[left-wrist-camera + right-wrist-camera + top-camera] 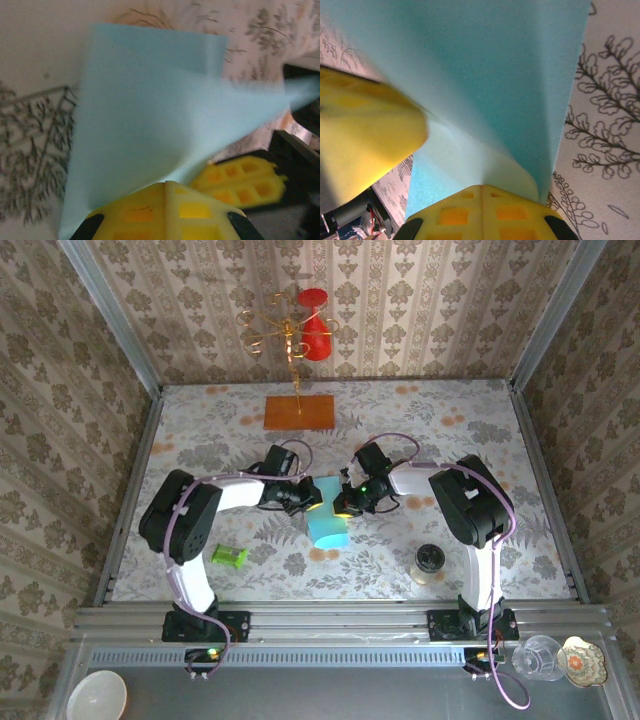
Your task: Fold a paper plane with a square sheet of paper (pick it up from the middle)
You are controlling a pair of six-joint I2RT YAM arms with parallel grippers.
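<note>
This is a robotics lab test cell dressed up as a home. Damask wallpaper panels (450,300) stand between bare aluminium posts (110,315), and a floral-print sheet covers the desk (450,440). The left arm (182,518) and right arm (470,505) are bolted to a metal rail (340,622) along the lower edge of the frame.

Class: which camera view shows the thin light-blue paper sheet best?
The left wrist view: the thin light-blue paper sheet shows its edges, a fold and a pointed corner. The top external view shows it small; the right wrist view crops it to a close curved surface.
</note>
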